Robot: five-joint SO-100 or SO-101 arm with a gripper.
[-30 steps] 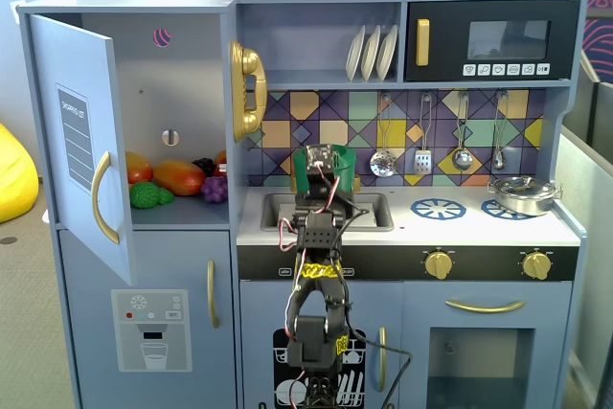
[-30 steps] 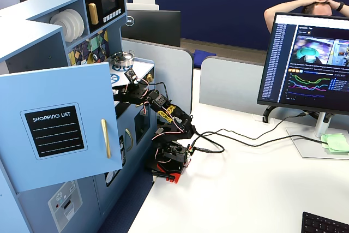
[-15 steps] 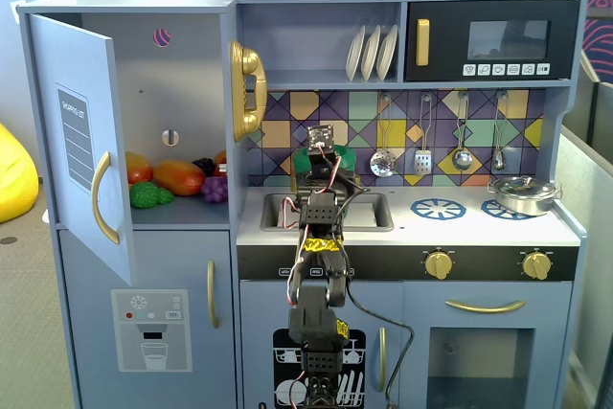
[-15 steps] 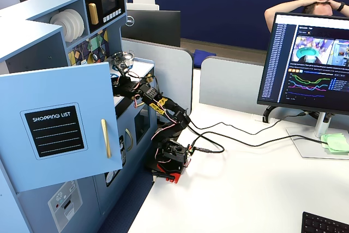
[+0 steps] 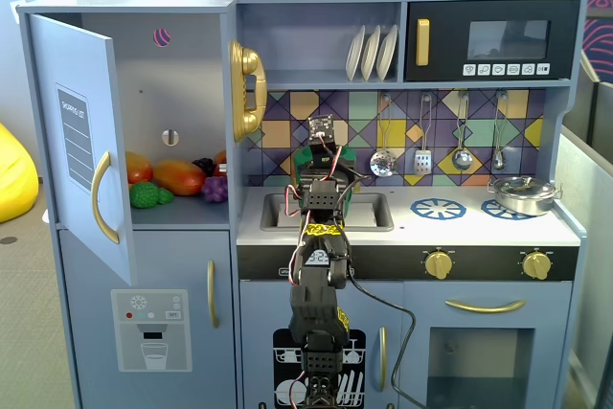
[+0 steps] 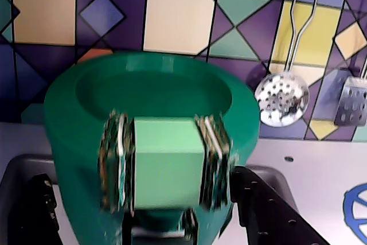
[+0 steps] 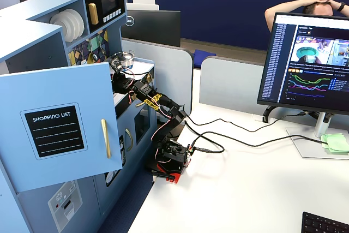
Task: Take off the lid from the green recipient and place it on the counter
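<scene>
One gripper [image 6: 167,167] was clamped on the blocky knob of the lid [image 6: 169,170], which still sat on the green recipient [image 6: 152,107]. The lift-off was not yet done; lifting was the step in hand. Next, it would need to swing sideways over bare counter [image 6: 312,167], lower the lid flat and let go.

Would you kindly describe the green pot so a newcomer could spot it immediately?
On the toy kitchen's white counter, look at the sink left of the blue burner rings. The green recipient stands there before the tiled backsplash, behind the arm: dark green, widening to the rim, unlike the silver pan at right.
</scene>
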